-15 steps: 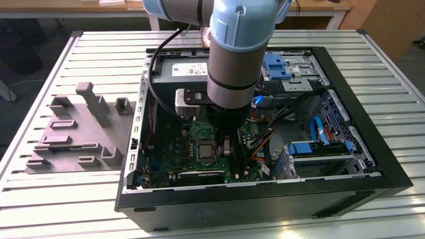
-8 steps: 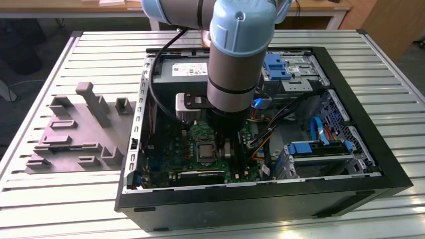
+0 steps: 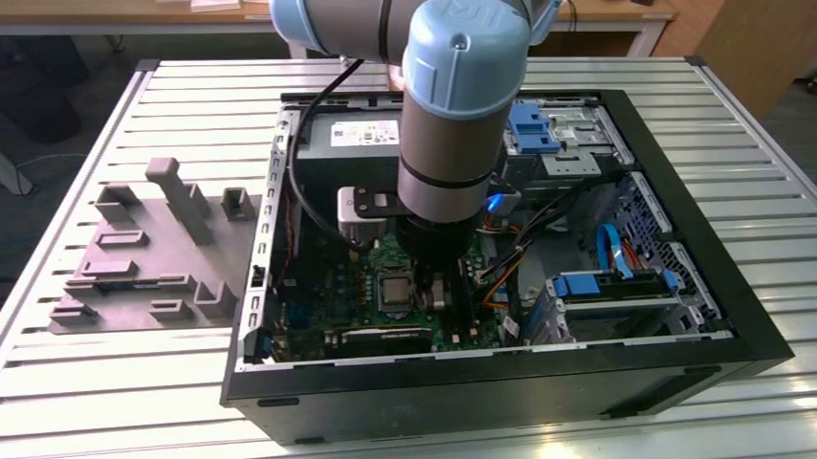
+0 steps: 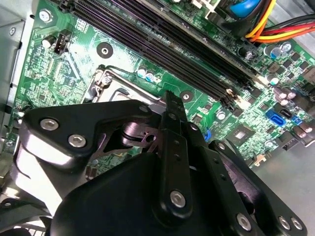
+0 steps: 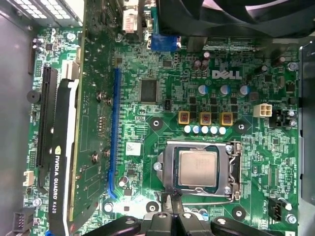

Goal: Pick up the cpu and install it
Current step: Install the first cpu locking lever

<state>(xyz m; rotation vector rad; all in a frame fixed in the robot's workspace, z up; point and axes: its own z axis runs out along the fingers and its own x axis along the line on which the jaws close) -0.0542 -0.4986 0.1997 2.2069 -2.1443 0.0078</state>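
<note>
Tool (image 5: 171,200) pressed together, empty, tips beside the socket-seated cpu (image 5: 197,167).

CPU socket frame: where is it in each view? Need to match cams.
Exterior view: socket frame on the motherboard, at the exterior view's left of the arm.
Second wrist view: its corner, beside the memory slots.
First wrist view: framing the cpu.
Shared landmark: green motherboard.

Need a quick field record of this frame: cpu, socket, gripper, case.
cpu: lying flat in the socket frame, metal lid up
socket frame: silver, around the cpu, on the green motherboard
gripper: just beside the socket frame, not holding anything visible
computer case: open, lying on the slatted table, arm reaching in
</note>
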